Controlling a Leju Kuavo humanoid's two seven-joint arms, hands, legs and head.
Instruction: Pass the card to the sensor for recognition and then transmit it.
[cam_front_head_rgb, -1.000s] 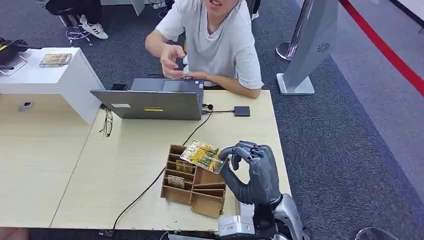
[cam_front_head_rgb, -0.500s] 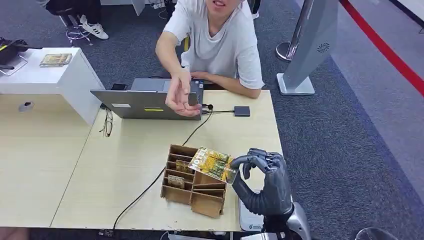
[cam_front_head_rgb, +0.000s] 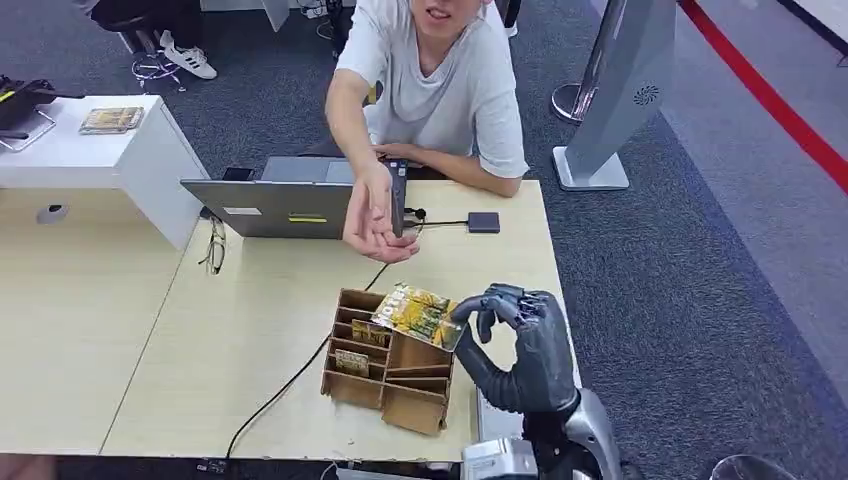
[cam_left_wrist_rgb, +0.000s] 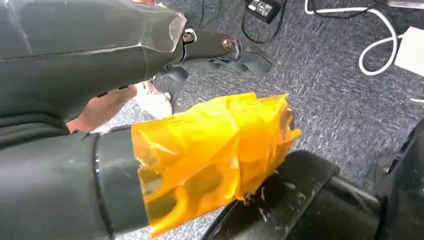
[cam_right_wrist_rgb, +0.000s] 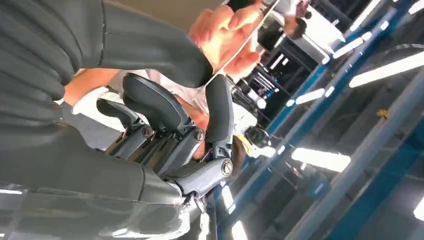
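Note:
A yellow-green patterned card (cam_front_head_rgb: 416, 314) hangs tilted over the cardboard organizer (cam_front_head_rgb: 385, 372), pinched at its right edge between the thumb and a finger of my right hand (cam_front_head_rgb: 515, 348). In the right wrist view the card (cam_right_wrist_rgb: 246, 41) shows edge-on as a thin line between the thumb and a dark fingertip (cam_right_wrist_rgb: 218, 107). A person's open hand (cam_front_head_rgb: 375, 225) reaches across the table, palm up, a short way beyond the card and apart from it. A small dark square box (cam_front_head_rgb: 484, 222) lies by the laptop. My left hand (cam_left_wrist_rgb: 215, 100) hangs over carpet and holds nothing; its thumb is wrapped in yellow film.
A grey laptop (cam_front_head_rgb: 295, 208) stands open at the far side, with a black cable (cam_front_head_rgb: 300, 372) running past the organizer to the table's front edge. Glasses (cam_front_head_rgb: 214, 248) lie left of it. A white side unit (cam_front_head_rgb: 130, 150) sits at the far left. The table edge (cam_front_head_rgb: 562, 300) is close to my right hand.
The person's hand has come from the laptop out over the table toward the card. My right hand with the card has drifted slightly right and then back; the grip is unchanged.

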